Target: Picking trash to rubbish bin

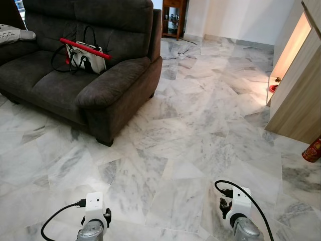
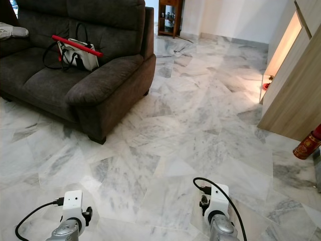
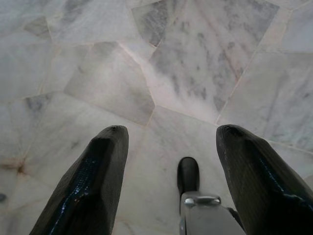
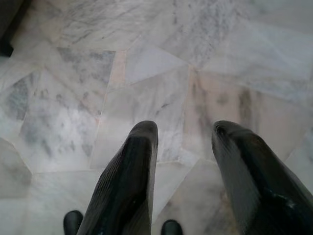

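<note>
In the left eye view, a red can [image 1: 312, 149] is standing on the marble floor [image 1: 200, 125] at three o'clock, beside a wooden cabinet [image 1: 296, 95]; a dark sofa [image 1: 85, 75] is sitting at ten o'clock. In the left wrist view, the left gripper [image 3: 168, 134] is gaping wide, empty. In the right wrist view, the right gripper [image 4: 185, 129] is hanging parted, empty.

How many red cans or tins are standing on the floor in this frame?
1. A red can stands on the marble floor at the robot's far right, beside the wooden cabinet. Others may be hidden behind the sofa or cabinet.
</note>
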You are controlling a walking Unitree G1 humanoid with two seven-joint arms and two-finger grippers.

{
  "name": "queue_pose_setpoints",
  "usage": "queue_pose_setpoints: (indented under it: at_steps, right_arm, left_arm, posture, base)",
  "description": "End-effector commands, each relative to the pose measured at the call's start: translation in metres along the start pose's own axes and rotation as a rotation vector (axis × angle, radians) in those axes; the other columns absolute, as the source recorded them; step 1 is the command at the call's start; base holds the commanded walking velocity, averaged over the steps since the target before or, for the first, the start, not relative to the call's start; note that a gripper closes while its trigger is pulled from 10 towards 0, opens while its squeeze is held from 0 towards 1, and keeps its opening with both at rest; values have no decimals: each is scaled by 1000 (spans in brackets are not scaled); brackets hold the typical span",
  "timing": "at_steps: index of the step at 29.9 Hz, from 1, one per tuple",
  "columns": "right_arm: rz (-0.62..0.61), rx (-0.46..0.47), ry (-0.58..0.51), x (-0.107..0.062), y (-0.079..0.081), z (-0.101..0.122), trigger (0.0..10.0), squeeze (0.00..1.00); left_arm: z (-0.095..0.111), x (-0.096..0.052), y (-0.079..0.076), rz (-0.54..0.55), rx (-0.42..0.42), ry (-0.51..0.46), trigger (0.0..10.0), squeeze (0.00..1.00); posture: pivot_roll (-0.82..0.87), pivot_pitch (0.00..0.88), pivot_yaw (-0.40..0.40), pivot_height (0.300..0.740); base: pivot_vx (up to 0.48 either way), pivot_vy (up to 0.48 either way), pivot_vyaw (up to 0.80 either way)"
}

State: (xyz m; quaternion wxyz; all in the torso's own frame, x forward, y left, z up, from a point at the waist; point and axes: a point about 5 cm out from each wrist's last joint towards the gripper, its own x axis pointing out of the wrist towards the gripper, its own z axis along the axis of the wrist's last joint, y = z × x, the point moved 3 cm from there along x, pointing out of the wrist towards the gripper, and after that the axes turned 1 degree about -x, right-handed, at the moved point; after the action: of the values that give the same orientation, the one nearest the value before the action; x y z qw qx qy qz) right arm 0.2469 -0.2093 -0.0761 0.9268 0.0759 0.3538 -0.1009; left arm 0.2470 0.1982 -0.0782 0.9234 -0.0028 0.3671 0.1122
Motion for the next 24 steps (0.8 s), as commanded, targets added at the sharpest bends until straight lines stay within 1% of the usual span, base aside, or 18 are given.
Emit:
queue_pose_setpoints:
  at_steps: [1,3,7,9,11,17,24]
  right_arm:
    - [-9,57,27,-2,-2,-8,10000,0]
    - [-15,127,28,-2,0,-10,10000,0]
    - [-15,170,21,-2,1,-10,10000,0]
    - [4,203,14,-1,6,-8,10000,0]
    - [5,204,8,-1,8,-8,10000,0]
    - [6,209,7,-1,6,-7,10000,0]
    - [5,213,4,-1,6,-6,10000,0]
  left_arm:
    - [-6,-1,0,-5,-6,23,10000,0]
    - [-7,-1,-1,-9,-8,25,10000,0]
    - [-8,-2,-4,-13,-12,28,10000,0]
    - [-11,-3,-8,-26,-15,32,10000,0]
    - [-12,-3,-11,-36,-12,35,10000,0]
    - [-14,-4,-17,-60,-1,39,10000,0]
    - [-13,-4,-16,-55,-2,38,10000,0]
  posture:
    - [72,0,-33,740]
    - [77,0,-42,740]
    - [78,0,-45,740]
    - [79,0,-44,740]
    - [79,0,-44,740]
    - [77,0,-48,740]
    - [82,0,-49,740]
  base:
    - [0,0,0]
    - [0,0,0]
    - [0,0,0]
    - [0,0,0]
    - [0,0,0]
    - [0,0,0]
    - [0,0,0]
